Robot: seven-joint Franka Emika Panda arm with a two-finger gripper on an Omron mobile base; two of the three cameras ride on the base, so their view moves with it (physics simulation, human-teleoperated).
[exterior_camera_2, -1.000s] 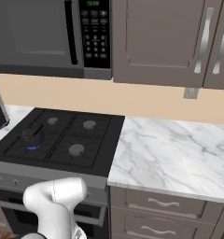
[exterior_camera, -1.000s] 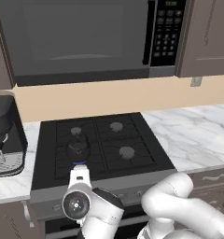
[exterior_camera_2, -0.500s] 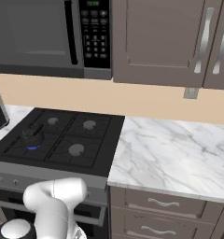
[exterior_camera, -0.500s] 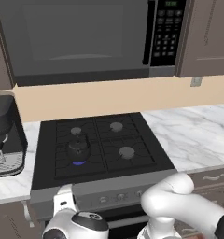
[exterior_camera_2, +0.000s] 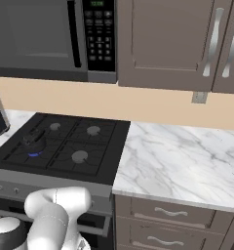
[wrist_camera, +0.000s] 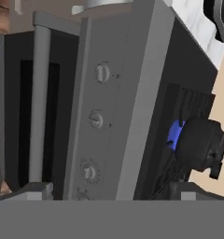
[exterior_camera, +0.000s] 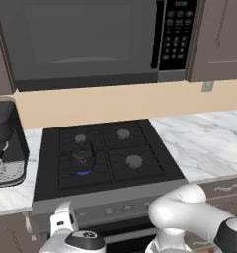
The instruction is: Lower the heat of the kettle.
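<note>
The kettle (exterior_camera: 83, 157) is small, squat and dark, and it sits on the stove's front-left burner over a blue flame (exterior_camera: 83, 172). The right base view has the kettle (exterior_camera_2: 35, 138) at the left, over the same flame. My gripper (exterior_camera: 62, 218) hangs low in front of the left end of the stove's control panel (exterior_camera: 125, 207). In the rolled hand view the gripper (wrist_camera: 111, 193) is open, its fingertips (wrist_camera: 32, 189) far apart with nothing between them. It faces a column of knobs (wrist_camera: 96, 120) from a short distance. The kettle (wrist_camera: 200, 144) shows to their right.
A black coffee machine (exterior_camera: 4, 143) stands on the counter left of the stove. A microwave (exterior_camera: 86, 39) hangs above. Marble counter (exterior_camera_2: 177, 161) runs to the right, with drawers (exterior_camera_2: 167, 215) below. The oven door handle (wrist_camera: 39, 93) runs beside the knob panel.
My hand has dropped from the stove's front edge to a spot in front of the control panel. The jaws have stayed open. The kettle and flame are unchanged.
</note>
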